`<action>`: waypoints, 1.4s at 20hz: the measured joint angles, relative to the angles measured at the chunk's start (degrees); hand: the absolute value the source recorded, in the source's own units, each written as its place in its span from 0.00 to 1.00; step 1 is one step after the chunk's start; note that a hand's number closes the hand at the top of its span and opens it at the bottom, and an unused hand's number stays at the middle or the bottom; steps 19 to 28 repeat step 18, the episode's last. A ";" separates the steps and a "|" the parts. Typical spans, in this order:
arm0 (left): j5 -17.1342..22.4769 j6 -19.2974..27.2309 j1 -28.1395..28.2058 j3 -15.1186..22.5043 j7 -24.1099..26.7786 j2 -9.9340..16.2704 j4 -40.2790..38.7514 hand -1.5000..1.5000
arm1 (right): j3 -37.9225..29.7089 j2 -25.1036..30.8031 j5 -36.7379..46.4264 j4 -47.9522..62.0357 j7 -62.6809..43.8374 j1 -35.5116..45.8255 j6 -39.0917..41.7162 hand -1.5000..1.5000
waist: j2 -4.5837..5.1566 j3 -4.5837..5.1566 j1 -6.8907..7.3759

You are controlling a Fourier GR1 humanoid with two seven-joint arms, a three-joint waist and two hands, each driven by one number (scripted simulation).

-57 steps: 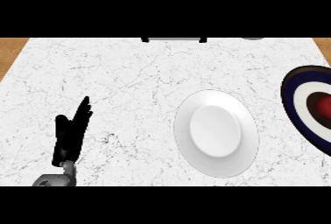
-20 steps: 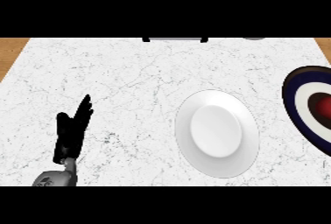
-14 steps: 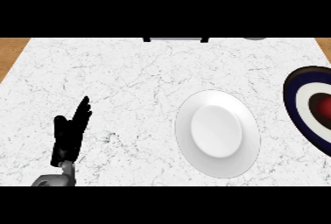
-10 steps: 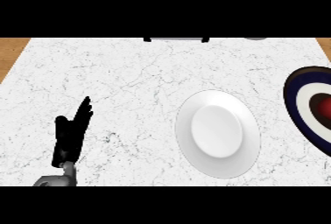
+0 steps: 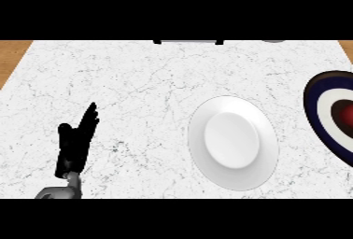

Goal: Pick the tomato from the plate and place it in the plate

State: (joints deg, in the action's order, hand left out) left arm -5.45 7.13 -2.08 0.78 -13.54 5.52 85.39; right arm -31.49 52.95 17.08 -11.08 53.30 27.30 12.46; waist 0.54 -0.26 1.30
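A plain white plate [image 5: 233, 142] lies on the marble counter, right of centre, with nothing on it. At the right edge a dark blue plate with white and dark rings [image 5: 321, 107] is cut off by the view's border. A red patch at its middle, the tomato [image 5: 347, 115], shows only in part. My left hand [image 5: 74, 142] rests at the lower left, fingers straight and pointing up, well away from both plates. My right hand does not show.
The white marble counter [image 5: 138, 79] reaches to a wooden strip at the far left and far right corners. A dark-edged object [image 5: 189, 42] and a small grey thing [image 5: 274, 41] sit at the back edge.
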 measured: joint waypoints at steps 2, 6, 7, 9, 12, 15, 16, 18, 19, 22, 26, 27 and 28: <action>0.00 0.25 0.07 0.07 0.28 -0.50 -0.28 0.50 | -0.59 0.55 -0.58 0.48 0.24 -0.39 0.01 0.00 | 0.05 -0.03 0.06; 0.93 -0.89 -0.78 -1.19 0.84 0.55 -1.31 0.50 | -1.70 1.74 -1.68 1.09 0.63 -1.18 0.14 0.00 | 0.14 -0.09 0.16; 0.79 -0.87 -0.95 -1.11 0.98 0.47 -1.65 0.50 | -1.91 1.89 -1.87 1.30 0.66 -1.39 0.13 0.00 | 0.17 -0.10 0.17; 0.65 -0.79 -0.59 -0.98 1.34 0.32 -1.55 0.50 | -2.66 2.69 -2.54 1.65 0.59 -1.69 0.04 0.00 | 0.19 -0.12 0.25; 0.60 -0.96 -0.13 -0.83 1.73 0.26 -1.51 0.50 | -3.60 3.15 -3.28 2.23 0.57 -2.29 -0.73 0.00 | 0.26 -0.19 0.45; -0.02 -0.60 0.31 -0.12 2.30 -0.31 -1.30 0.50 | -3.93 3.38 -3.55 2.33 0.59 -2.81 -1.08 0.00 | 0.23 -0.19 0.46; 0.00 -0.40 -0.26 -0.28 1.85 -0.40 -1.43 0.50 | -4.15 3.39 -3.76 2.39 0.69 -3.09 -1.09 0.00 | 0.25 -0.20 0.39; -0.06 -0.38 -0.22 -0.21 2.15 -0.57 -1.79 0.50 | -4.26 3.72 -3.78 2.43 0.76 -3.60 -1.25 0.00 | 0.29 -0.26 0.44; -0.06 -0.38 -0.22 -0.21 2.15 -0.57 -1.79 0.50 | -4.26 3.72 -3.78 2.43 0.76 -3.60 -1.25 0.00 | 0.29 -0.26 0.44; -0.06 -0.38 -0.22 -0.21 2.15 -0.57 -1.79 0.50 | -4.26 3.72 -3.78 2.43 0.76 -3.60 -1.25 0.00 | 0.29 -0.26 0.44; -0.06 -0.38 -0.22 -0.21 2.15 -0.57 -1.79 0.50 | -4.26 3.72 -3.78 2.43 0.76 -3.60 -1.25 0.00 | 0.29 -0.26 0.44; -0.06 -0.38 -0.22 -0.21 2.15 -0.57 -1.79 0.50 | -4.26 3.72 -3.78 2.43 0.76 -3.60 -1.25 0.00 | 0.29 -0.26 0.44; -0.06 -0.38 -0.22 -0.21 2.15 -0.57 -1.79 0.50 | -4.26 3.72 -3.78 2.43 0.76 -3.60 -1.25 0.00 | 0.29 -0.26 0.44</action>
